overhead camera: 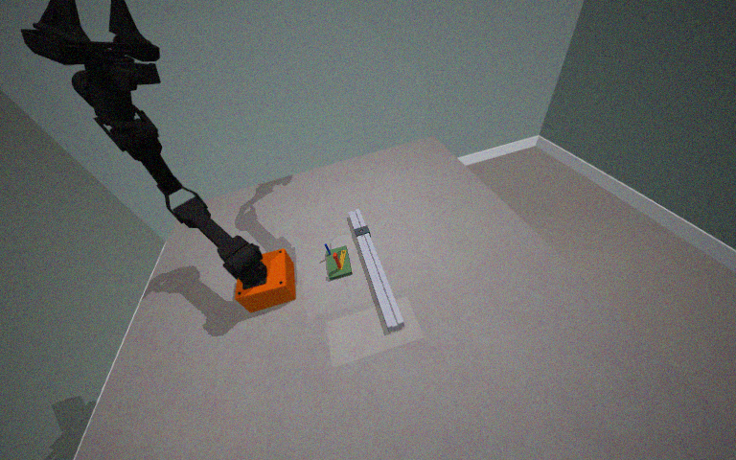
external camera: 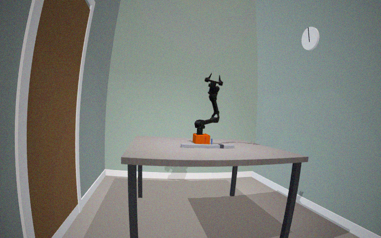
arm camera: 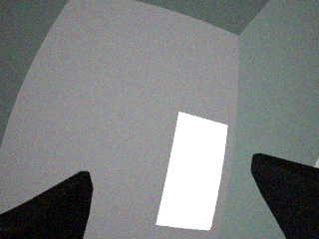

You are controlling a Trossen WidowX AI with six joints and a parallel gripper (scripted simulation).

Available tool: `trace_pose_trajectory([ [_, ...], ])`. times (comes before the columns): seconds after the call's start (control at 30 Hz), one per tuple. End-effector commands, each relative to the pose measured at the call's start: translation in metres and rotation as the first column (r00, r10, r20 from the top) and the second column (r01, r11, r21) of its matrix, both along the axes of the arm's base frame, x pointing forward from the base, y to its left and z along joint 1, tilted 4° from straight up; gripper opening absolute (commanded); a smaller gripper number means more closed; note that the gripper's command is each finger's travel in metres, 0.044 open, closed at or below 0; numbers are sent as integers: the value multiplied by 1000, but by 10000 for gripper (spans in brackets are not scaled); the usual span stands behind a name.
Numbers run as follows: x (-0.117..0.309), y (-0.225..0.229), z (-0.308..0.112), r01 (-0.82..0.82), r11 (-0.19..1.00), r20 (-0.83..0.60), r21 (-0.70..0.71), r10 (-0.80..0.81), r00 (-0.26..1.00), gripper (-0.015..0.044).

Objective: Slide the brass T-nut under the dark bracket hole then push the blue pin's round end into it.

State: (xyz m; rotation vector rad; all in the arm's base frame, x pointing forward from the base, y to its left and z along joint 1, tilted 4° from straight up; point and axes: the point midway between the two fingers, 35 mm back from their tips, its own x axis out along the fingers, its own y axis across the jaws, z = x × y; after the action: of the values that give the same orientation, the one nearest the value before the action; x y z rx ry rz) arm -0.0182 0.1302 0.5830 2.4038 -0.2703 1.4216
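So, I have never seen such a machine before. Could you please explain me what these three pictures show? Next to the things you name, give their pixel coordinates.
The machine is one black robot arm standing on an orange base (overhead camera: 269,301) (external camera: 201,139). Its gripper (overhead camera: 95,13) (external camera: 215,75) (arm camera: 173,173), the two-fingered hand, is raised high, open, with nothing held.

The first picture looks down from above. The second looks across the room at the table (external camera: 213,161). The third comes from the wrist, looking out between the fingers.

On the table lie a pale metal rail (overhead camera: 381,279) (external camera: 199,146) with a dark bracket (overhead camera: 361,231) (external camera: 221,146) across it, and a green tray (overhead camera: 340,275) holding small coloured parts, one blue.
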Motion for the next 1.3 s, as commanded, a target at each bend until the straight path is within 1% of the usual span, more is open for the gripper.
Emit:
trace_pose_trajectory([
  [0.0, 3, -5, 0, -12, 1000, -9, 19, 12, 1000, 426],
  [0.03, 11, -20, 1, -47, 996, -35, 76, 49, 998, 440],
  [0.1, 44, -71, -3, -153, 944, -110, 293, 192, 975, 440],
  [0.2, 70, -103, -11, -202, 875, -143, 439, 291, 946, 440],
  [0.27, 94, -129, -23, -228, 792, -160, 566, 377, 912, 440],
  [0.37, 137, -166, -50, -226, 612, -160, 758, 511, 845, 440],
  [0.47, 179, -194, -87, -164, 396, -131, 903, 621, 773, 440],
  [0.57, 218, -210, -131, -52, 170, -84, 984, 699, 711, 440],
  [0.63, 241, -216, -164, 47, 20, -47, 999, 734, 678, 440],
  [0.73, 270, -216, -218, 221, -192, 4, 956, 763, 646, 440],
  [0.8, 284, -212, -256, 345, -320, 29, 883, 769, 639, 440],
  [0.87, 293, -203, -295, 465, -430, 40, 774, 766, 642, 440],
  [0.97, 297, -184, -354, 620, -559, 19, 550, 751, 660, 440],
  [1.07, 285, -160, -411, 716, -644, -64, 268, 730, 681, 440],
  [1.13, 269, -143, -444, 730, -679, -156, 73, 716, 681, 440],
  [1.17, 263, -138, -454, 726, -688, -192, 10, 711, 677, 440],
  [1.2, 259, -135, -458, 722, -692, -210, -19, 709, 674, 440],
  [1.27, 259, -135, -459, 721, -693, -214, -26, 708, 673, 440],
])
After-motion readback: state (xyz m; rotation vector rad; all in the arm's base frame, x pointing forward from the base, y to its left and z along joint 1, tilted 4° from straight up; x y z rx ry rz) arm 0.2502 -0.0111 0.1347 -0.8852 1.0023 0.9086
